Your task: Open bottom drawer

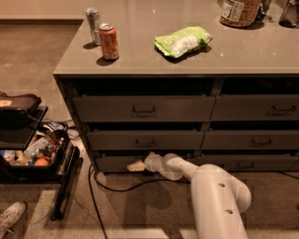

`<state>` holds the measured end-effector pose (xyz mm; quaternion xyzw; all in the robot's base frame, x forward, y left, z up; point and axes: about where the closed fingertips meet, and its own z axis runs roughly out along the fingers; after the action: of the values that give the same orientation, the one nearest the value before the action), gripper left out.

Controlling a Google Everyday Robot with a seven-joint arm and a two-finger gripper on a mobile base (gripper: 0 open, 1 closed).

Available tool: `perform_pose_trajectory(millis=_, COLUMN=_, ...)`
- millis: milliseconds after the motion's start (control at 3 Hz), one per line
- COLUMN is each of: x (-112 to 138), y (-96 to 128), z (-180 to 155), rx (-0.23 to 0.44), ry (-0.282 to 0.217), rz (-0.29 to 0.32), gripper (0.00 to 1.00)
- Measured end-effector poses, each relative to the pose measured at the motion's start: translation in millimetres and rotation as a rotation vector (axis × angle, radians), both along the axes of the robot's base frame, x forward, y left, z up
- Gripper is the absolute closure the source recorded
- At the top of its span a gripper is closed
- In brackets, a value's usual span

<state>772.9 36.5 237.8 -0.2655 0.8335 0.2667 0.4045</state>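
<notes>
Tool [136, 165]: low, just above the floor, right against the front of the bottom drawer [112, 164], a little left of its centre; tip points left.
Tool state: cannot tell whether it is open, closed or gripping anything.
Arm [205, 186]: white, comes in from the lower right and runs up and left to the tool; its wrist covers the middle of the drawer front.
Bottom drawer: lowest of the left stack, slimmest front, a dark gap above it; its handle does not show.
Mid drawer [117, 140]: directly above, dark bar handle at centre.
Top drawer [107, 108]: above that, same kind of handle.
Right stack [261, 140]: three more drawers beside the left ones.
Cable [117, 187]: dark, on the floor below the tool, curving along the foot of the drawers.
Bench [261, 46]: grey top over both stacks.
Red can [109, 41]: upright near the bench's left front corner.
Silver can [93, 19]: upright just behind the red can.
Green bag [183, 41]: lying mid-bench.
Jar [240, 10]: at the back right.
Case [18, 109]: open on the floor to the left, full of small items.
Shoe [11, 215]: bottom left corner.
</notes>
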Motion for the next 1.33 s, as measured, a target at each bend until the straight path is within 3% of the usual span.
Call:
perform_pose_trajectory(millis=333, x=-16, y=-10, z=-18, rx=-0.001, ry=0.078, rz=0.007, gripper=0.0)
perform_pose_trajectory(millis=667, x=-15, y=-9, z=-17, rx=0.002, ry=0.081, rz=0.009, gripper=0.0)
perform_pose_trajectory(millis=1000, x=6, y=-3, z=-25, rx=-0.077, ry=0.095, rz=-0.024, gripper=0.0)
perform_pose_trajectory(millis=1333, x=8, y=-22, z=-35, rx=-0.149, ry=0.097, rz=-0.015, gripper=0.0)
